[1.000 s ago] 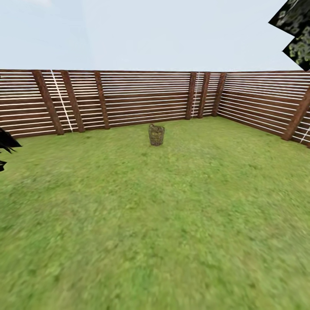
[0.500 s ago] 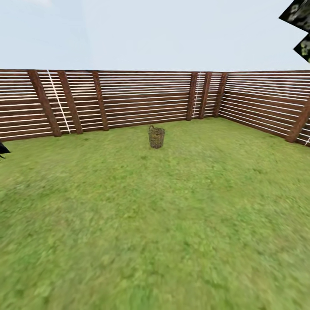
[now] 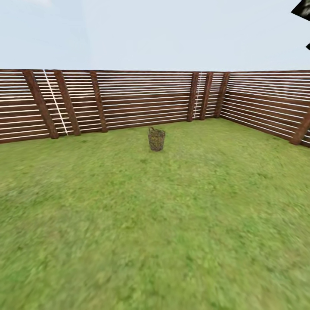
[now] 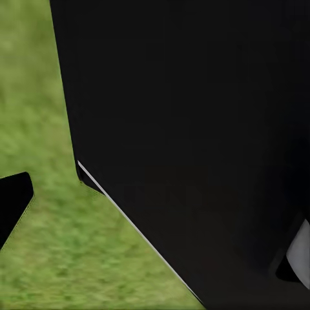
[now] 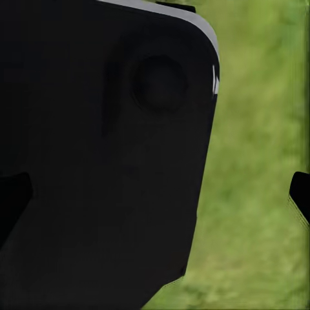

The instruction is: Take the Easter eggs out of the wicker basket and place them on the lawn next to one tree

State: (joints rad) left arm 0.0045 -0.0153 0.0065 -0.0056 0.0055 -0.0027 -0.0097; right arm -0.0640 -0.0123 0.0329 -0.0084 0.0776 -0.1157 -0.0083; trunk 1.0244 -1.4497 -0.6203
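The wicker basket (image 3: 156,139) stands upright on the lawn (image 3: 155,224) in the middle distance of the head view, a little in front of the fence. It is small and far, and the Easter eggs cannot be made out in it. In the left wrist view my left gripper (image 4: 155,206) is held against the robot's black body (image 4: 194,129), with one dark fingertip (image 4: 13,203) at the picture's edge over grass. The right gripper (image 5: 155,197) has its fingertips (image 5: 300,194) far apart, nothing between them. No pale-trunked tree is in view.
A brown slatted fence (image 3: 142,99) closes the garden at the back and along the right side (image 3: 267,107). Dark leaf tips (image 3: 302,8) poke in at the upper right corner. Open grass stretches from me to the basket.
The whole head view has shifted: the basket sits slightly lower and larger. The dark leaves at the left edge have slid out, and those at the upper right have shrunk.
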